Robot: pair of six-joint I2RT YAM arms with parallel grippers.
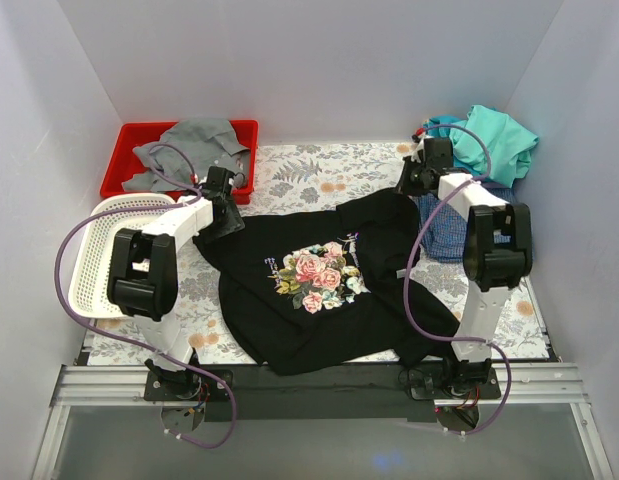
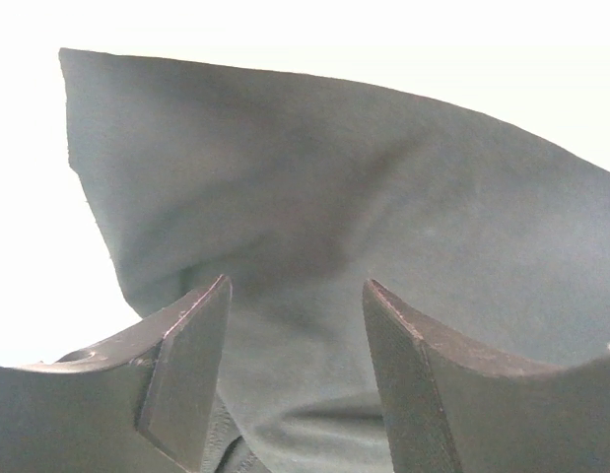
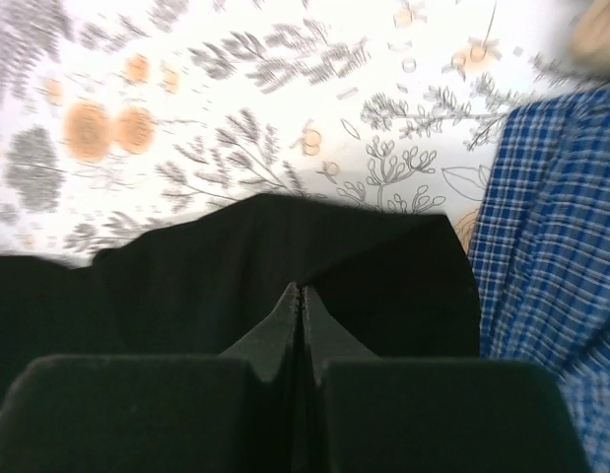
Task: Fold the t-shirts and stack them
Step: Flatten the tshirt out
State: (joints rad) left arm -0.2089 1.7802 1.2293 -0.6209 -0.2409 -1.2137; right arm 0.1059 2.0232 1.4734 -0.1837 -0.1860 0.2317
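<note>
One black t-shirt (image 1: 279,335) — right gripper (image 3: 303,288) tight on it, left gripper (image 2: 297,291) agape.

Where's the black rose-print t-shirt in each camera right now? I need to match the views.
Top external: black t-shirt spread mid-table, between both arms.
Left wrist: dark cloth, likely it, fills the frame beyond the open left end effector.
Right wrist: lower half, pinched at the shut right end effector.
Shared landmark: blue-checked shirt, right of it in top and right wrist views.
</note>
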